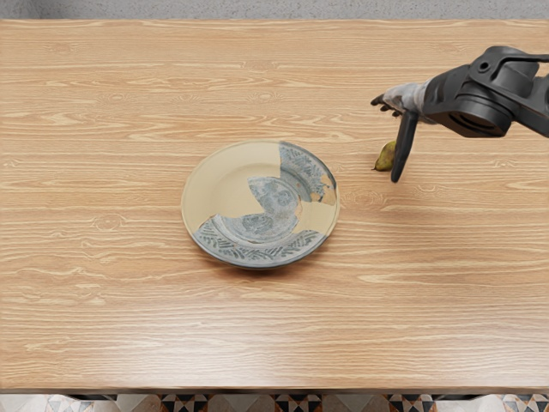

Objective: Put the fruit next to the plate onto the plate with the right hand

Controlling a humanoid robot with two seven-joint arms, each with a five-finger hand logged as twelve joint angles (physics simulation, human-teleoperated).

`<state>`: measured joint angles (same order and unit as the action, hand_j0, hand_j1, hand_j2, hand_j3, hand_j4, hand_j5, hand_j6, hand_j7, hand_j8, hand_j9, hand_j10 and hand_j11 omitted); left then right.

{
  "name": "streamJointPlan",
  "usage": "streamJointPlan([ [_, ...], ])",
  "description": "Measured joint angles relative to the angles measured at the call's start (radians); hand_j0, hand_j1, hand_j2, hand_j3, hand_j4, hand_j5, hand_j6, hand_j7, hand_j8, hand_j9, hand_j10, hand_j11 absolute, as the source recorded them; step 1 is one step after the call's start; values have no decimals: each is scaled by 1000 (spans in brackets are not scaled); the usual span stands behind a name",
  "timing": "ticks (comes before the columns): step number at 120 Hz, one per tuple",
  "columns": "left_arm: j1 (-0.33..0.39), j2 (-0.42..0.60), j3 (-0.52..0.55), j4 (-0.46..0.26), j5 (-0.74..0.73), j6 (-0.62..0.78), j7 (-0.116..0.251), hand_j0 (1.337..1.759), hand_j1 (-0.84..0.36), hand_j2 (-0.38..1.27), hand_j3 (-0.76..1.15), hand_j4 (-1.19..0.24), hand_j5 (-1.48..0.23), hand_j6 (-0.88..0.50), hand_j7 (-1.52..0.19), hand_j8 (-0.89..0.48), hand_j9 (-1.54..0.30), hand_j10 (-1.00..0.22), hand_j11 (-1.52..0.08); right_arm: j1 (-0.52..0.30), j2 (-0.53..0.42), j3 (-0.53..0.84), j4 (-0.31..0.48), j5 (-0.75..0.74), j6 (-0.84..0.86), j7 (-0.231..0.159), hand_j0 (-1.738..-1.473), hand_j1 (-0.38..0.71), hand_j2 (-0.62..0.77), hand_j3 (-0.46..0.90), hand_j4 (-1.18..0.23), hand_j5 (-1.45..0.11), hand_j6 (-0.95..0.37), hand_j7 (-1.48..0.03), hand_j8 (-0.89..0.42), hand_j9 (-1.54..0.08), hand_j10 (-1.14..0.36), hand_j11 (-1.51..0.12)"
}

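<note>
Head view: the right hand [401,105] comes in from the right edge, above the table [103,326] and to the right of the plate [214,184]. The fingers look loose and spread with nothing in them. One long finger [403,150] hangs straight down.

The fruit [384,158] is small and yellow-green. It lies on the wood near the plate's right rim, not on it, and is half hidden behind that hanging finger. I can't tell whether the finger touches it or just sits in front of it. The left arm isn't visible, and nothing lies on the plate.

My read is that the step is reach and grasp, and the grasp isn't made yet.

To do it well:
- Centre the palm over the fruit before descending. As it stands, the hand looks offset to the fruit's right.
- Keep the fingers wide on the way down. The fruit is small and probably rolls, so a stray fingertip could knock it away.
- Close thumb and fingers from opposite sides, low on the fruit near the wood.
- Lift clear of the rim before moving left.
- Release low over the plate's middle so the fruit doesn't roll off.
</note>
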<state>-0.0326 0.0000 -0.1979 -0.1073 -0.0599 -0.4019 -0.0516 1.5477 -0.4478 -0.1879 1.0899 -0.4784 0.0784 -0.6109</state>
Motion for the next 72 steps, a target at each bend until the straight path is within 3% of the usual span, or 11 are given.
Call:
streamJointPlan([
  [11, -1, 0, 0, 0, 0, 0, 0, 1658, 334, 3, 0, -13, -17, -13, -17, -13, -17, -13, -17, -14, 28, -22, -15, -84, -46, 0, -1658, -349, 0, 0, -2, 0, -3, 0, -2, 0, -2, 0],
  [31, -1, 0, 0, 0, 0, 0, 0, 1658, 334, 2, 0, -13, -17, -13, -17, -13, -17, -13, -17, -43, 116, -59, -122, -131, -72, 0, -1658, -349, 1, 0, -2, 0, -3, 0, -3, 0, -2, 0],
  [72, -2, 0, 0, 0, 0, 0, 0, 1658, 334, 2, 0, -13, -17, -13, -17, -13, -17, -13, -17, -131, 318, -107, -444, -133, -76, 0, -1658, -349, 1, 0, -2, 0, -4, 0, -3, 0, -2, 0],
])
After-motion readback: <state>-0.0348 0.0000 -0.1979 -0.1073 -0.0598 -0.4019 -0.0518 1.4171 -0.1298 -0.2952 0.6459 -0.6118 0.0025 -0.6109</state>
